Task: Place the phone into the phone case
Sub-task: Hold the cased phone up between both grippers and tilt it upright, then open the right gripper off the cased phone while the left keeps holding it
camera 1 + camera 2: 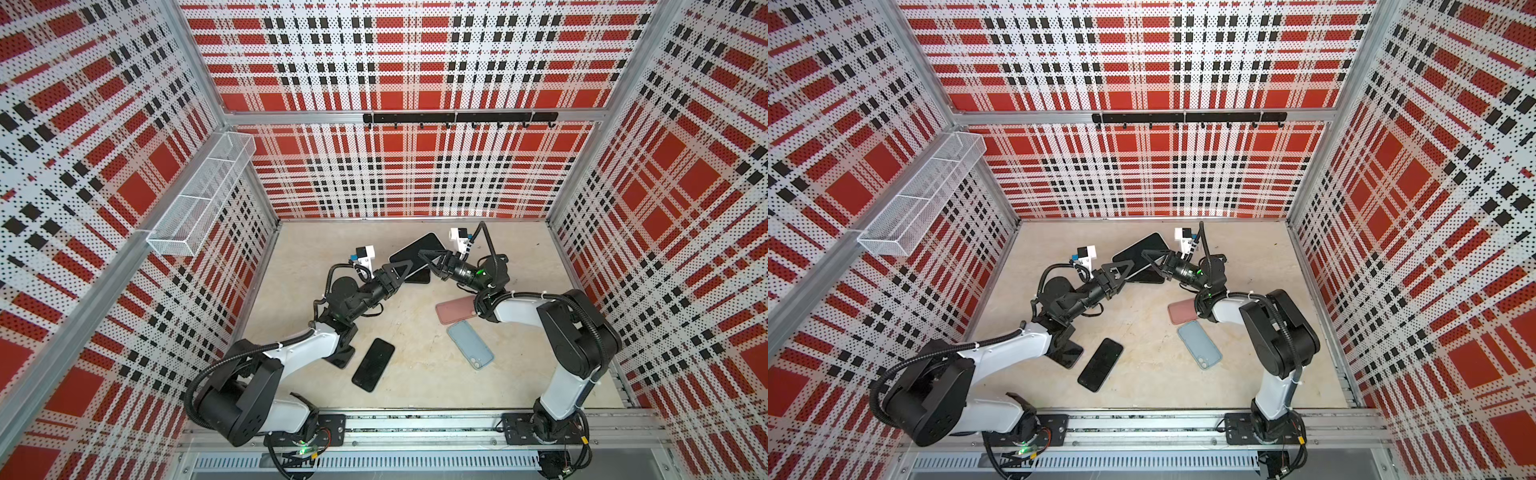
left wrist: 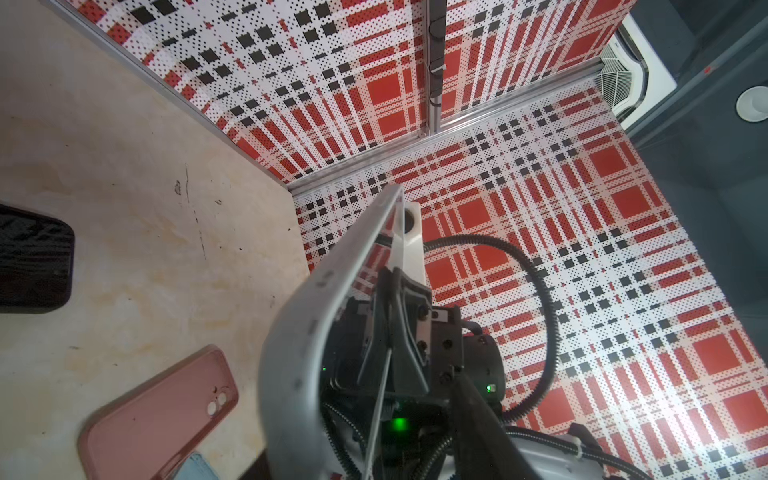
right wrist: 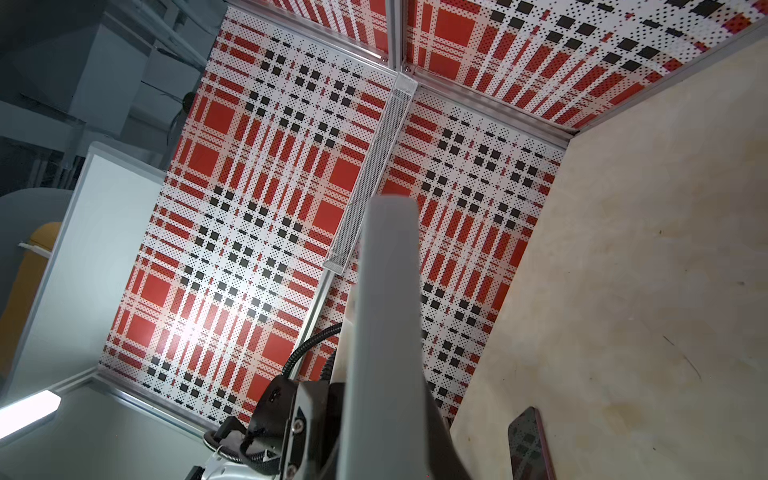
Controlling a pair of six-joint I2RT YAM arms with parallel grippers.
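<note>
Stretched inward from both sides, meeting above rear of table (image 1: 519,257). Right jaws clamped on phone (image 1: 409,249), held raised and tilted; left jaws parted at its corner. Pink case (image 1: 455,309), blue case (image 1: 469,344) flat on table.

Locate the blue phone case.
In both top views the blue phone case lies flat on the table, right of centre, beside the pink case, towards the base rail.

Light is bright and even in both top views, with only soft, faint shadows on the table (image 1: 415,395) and plaid lines bowing toward the frame edges. In the right wrist view the phone (image 3: 386,332) is a blurred grey bar. Glare whitens the wall (image 3: 187,328) behind it, and a strip lamp (image 3: 29,409) glows beyond.
</note>
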